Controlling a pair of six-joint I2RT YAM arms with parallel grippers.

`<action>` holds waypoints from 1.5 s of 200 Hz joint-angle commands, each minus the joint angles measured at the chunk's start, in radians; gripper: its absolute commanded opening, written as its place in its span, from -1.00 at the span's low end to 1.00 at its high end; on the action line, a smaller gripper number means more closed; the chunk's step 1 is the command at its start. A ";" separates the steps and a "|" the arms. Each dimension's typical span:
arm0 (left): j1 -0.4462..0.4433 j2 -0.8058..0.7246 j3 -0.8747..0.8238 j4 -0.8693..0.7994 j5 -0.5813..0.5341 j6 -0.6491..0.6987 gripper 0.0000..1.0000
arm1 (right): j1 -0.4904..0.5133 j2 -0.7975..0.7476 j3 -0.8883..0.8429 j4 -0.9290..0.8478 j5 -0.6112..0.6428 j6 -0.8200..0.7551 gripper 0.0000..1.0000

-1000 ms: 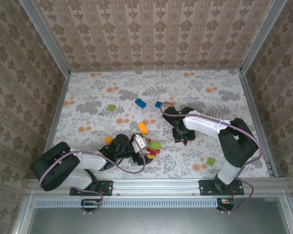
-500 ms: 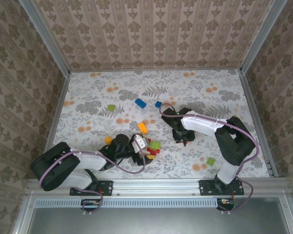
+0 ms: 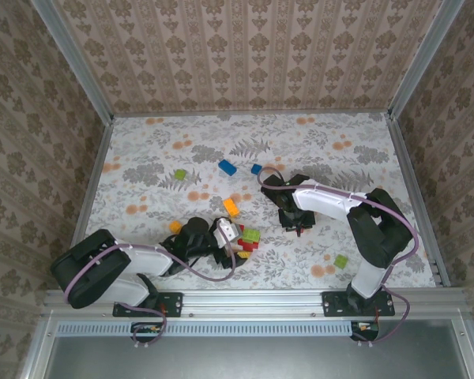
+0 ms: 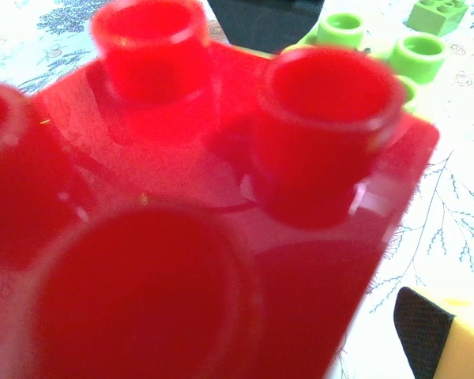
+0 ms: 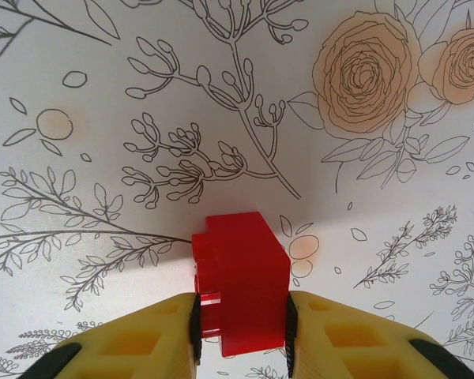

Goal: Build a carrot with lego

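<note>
My right wrist camera shows the right gripper [image 5: 241,320] clenched on a small red plastic brick [image 5: 241,272] over the floral table cover [image 5: 363,158]; overhead that's too small to judge. My left gripper [image 3: 233,235] is released, with a glossy red studded brick [image 4: 221,197] close before its camera.

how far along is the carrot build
Early days. No carrot shape stands yet; a small pile of red and green bricks sits by the open left gripper, joined or not I cannot tell. In hand: the right gripper pinches a red brick. To do: a loose orange brick, a green brick and a blue brick lie scattered, unattached.
</note>
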 commanded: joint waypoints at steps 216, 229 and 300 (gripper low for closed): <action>0.001 0.026 0.032 0.005 0.019 0.012 0.96 | -0.054 -0.147 -0.062 0.126 -0.299 -0.037 -0.33; 0.001 0.026 0.032 0.006 0.019 0.012 0.96 | -0.074 -0.148 -0.089 0.168 -0.369 -0.039 -0.33; 0.001 0.025 0.031 0.003 0.019 0.012 0.95 | -0.192 -0.136 -0.246 0.355 -0.593 -0.044 -0.35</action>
